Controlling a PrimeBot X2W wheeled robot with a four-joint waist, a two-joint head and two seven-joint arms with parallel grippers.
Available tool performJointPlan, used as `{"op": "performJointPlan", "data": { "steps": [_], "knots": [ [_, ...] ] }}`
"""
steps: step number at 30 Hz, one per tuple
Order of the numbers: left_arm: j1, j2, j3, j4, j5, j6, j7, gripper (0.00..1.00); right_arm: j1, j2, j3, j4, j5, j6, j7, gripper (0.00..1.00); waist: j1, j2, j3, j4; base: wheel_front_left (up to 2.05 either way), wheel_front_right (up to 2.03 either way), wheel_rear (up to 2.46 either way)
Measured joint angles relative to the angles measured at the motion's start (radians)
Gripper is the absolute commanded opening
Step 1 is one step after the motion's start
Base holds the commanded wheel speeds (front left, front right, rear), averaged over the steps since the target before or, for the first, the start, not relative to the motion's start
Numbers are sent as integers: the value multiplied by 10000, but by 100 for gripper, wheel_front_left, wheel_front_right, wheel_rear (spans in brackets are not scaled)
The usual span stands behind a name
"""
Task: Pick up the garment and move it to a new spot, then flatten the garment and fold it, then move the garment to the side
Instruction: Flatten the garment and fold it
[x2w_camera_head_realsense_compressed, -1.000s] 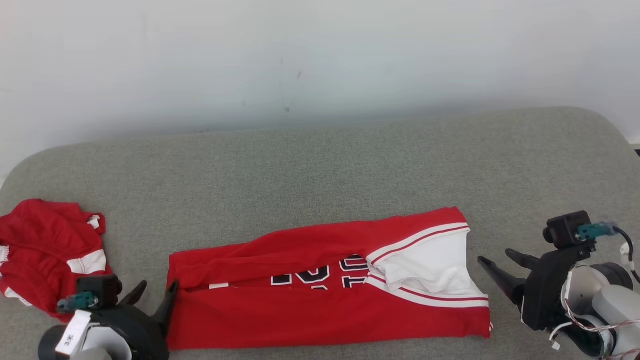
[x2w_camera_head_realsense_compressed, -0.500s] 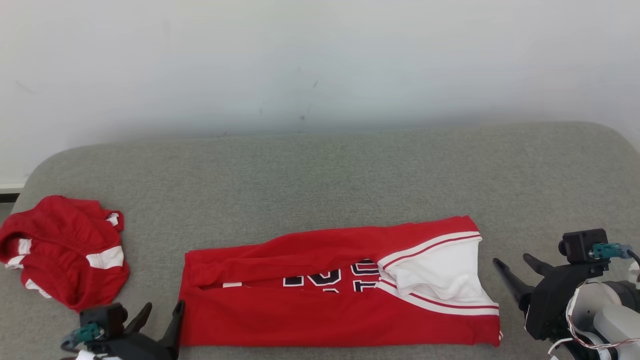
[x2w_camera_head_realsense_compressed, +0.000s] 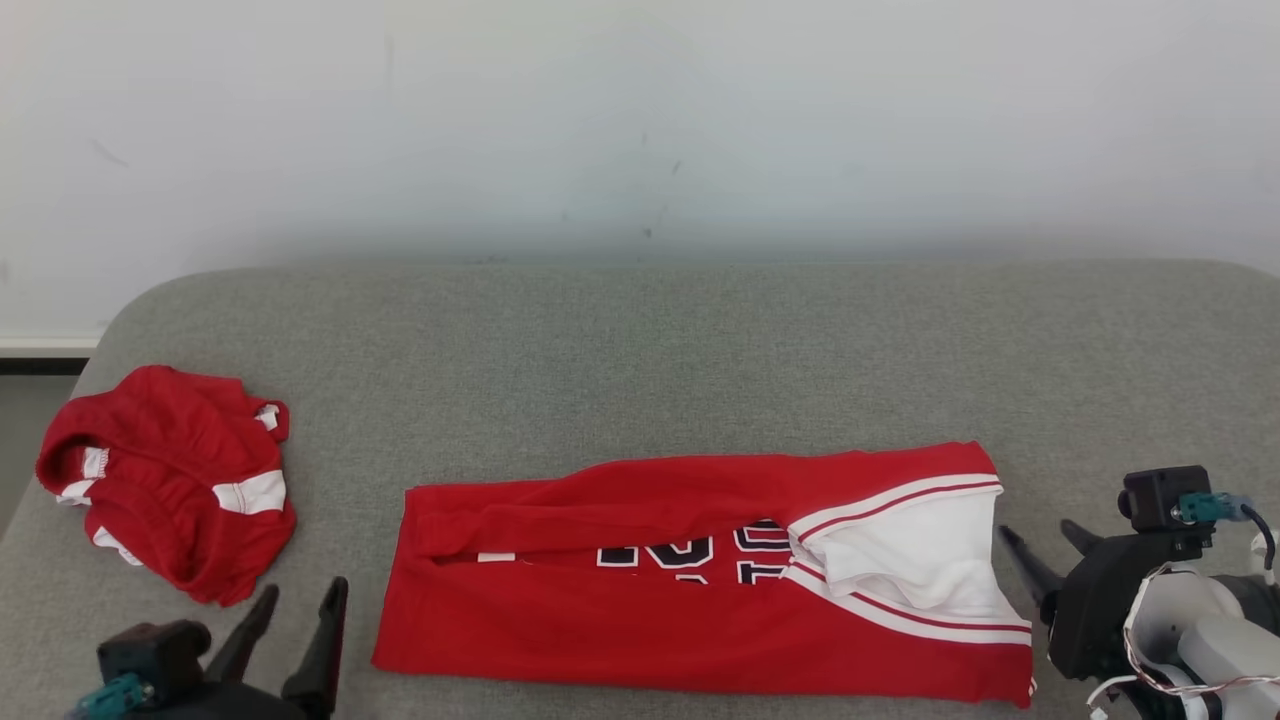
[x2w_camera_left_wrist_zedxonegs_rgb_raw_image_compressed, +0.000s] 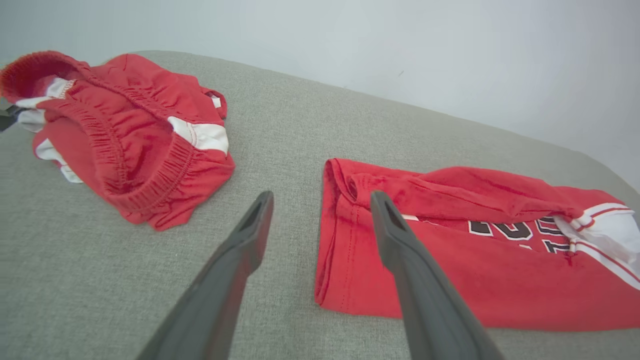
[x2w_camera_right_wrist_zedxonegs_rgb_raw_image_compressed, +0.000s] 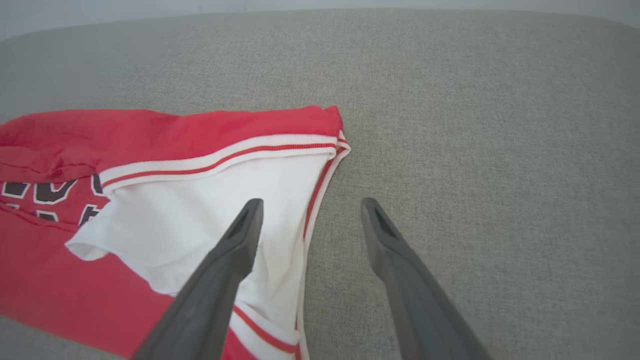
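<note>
The garment (x2w_camera_head_realsense_compressed: 700, 590) is a red jersey with white trim and dark lettering, folded lengthwise into a long band on the grey cushion (x2w_camera_head_realsense_compressed: 640, 380). My left gripper (x2w_camera_head_realsense_compressed: 300, 595) stands open just off its left end, with nothing between the fingers. In the left wrist view the garment's left hem (x2w_camera_left_wrist_zedxonegs_rgb_raw_image_compressed: 345, 240) lies just left of the right finger (x2w_camera_left_wrist_zedxonegs_rgb_raw_image_compressed: 395, 235). My right gripper (x2w_camera_head_realsense_compressed: 1040, 535) is open beside the white right end (x2w_camera_right_wrist_zedxonegs_rgb_raw_image_compressed: 210, 210), and its left finger (x2w_camera_right_wrist_zedxonegs_rgb_raw_image_compressed: 240, 240) hovers over the white fabric.
A crumpled pair of red shorts (x2w_camera_head_realsense_compressed: 175, 480) with white patches lies at the cushion's left end (x2w_camera_left_wrist_zedxonegs_rgb_raw_image_compressed: 125, 135). A pale wall (x2w_camera_head_realsense_compressed: 640, 120) rises behind the cushion. Bare grey fabric (x2w_camera_right_wrist_zedxonegs_rgb_raw_image_compressed: 475, 150) stretches behind and to the right of the garment.
The head camera has shifted, so the whole scene sits further right and slightly turned. My left gripper has backed off the garment's left edge. Both grippers stay open.
</note>
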Motion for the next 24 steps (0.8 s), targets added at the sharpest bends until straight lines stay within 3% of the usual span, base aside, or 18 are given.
{"op": "performJointPlan", "data": {
  "steps": [12,24],
  "knots": [
    [831,-704,2071,-1081,1639,0,-2,100,-667,715,125,1507,48,-77,646,100,2,0,231,264,0,0,0],
    [1047,-1160,2813,-1902,2635,0,-13,100,-1386,1256,571,2800,128,-73,2031,100,2,0,556,511,0,0,0]
  ]
}}
